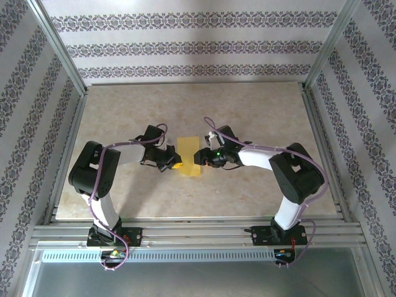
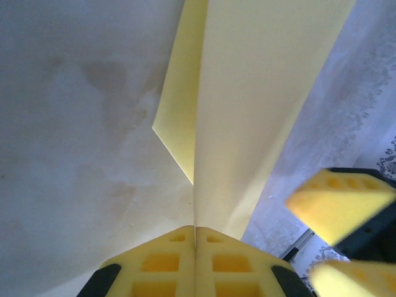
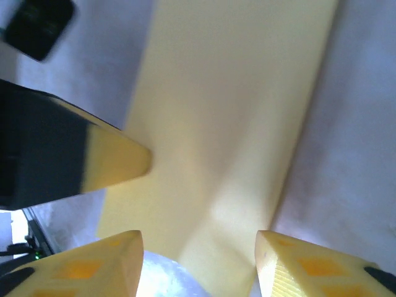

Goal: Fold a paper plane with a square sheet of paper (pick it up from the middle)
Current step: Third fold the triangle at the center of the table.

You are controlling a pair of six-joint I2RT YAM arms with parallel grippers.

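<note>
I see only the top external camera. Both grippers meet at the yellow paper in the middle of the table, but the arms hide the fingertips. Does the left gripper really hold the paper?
Observer: Yes. In the left wrist view the left gripper is shut on the edge of the folded yellow paper, which extends away from between its fingers.
Operator: And the right one?
Observer: The right gripper is open. The paper's end lies between its fingers, with a gap on one side.
Operator: Is the paper one flat layer?
Observer: No. A flap with a pointed corner is folded beside the main strip.
</note>
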